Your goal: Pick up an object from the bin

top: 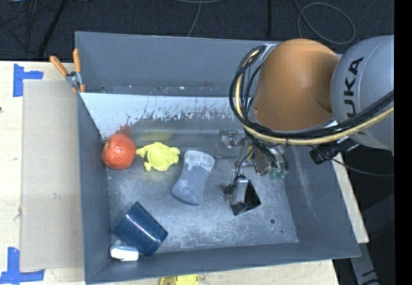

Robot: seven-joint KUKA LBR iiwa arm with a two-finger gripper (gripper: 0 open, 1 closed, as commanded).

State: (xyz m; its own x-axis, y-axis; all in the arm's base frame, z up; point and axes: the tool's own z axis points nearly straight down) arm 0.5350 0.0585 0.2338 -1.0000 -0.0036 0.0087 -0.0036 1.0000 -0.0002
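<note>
Gripper (243, 197): dark, low over the bin floor, right of centre in the frame; whether its fingers are apart or together cannot be told.
Nearest thing: grey-blue lump (192, 178), soft-looking, boot-like in shape, lying at the centre of the floor just left of the gripper, with a gap between them.
Yellow toy (158, 156): small and knobbly, left of the lump's upper end, near it.
Orange ball (119, 152): round, at the left wall, just beside the yellow toy.
Blue cup (141, 229): dark blue, lying on its side in the lower left corner, well apart from the gripper.
White piece (124, 253): small and oblong, against the cup's lower left edge, by the front wall.
Bin (212, 229): grey metal, floor dusted with pale specks, bare under and to the right of the gripper.
Arm: enters from the right of the frame; orange cover (293, 84) above the gripper, ringed by black and yellow cables (245, 100).
</note>
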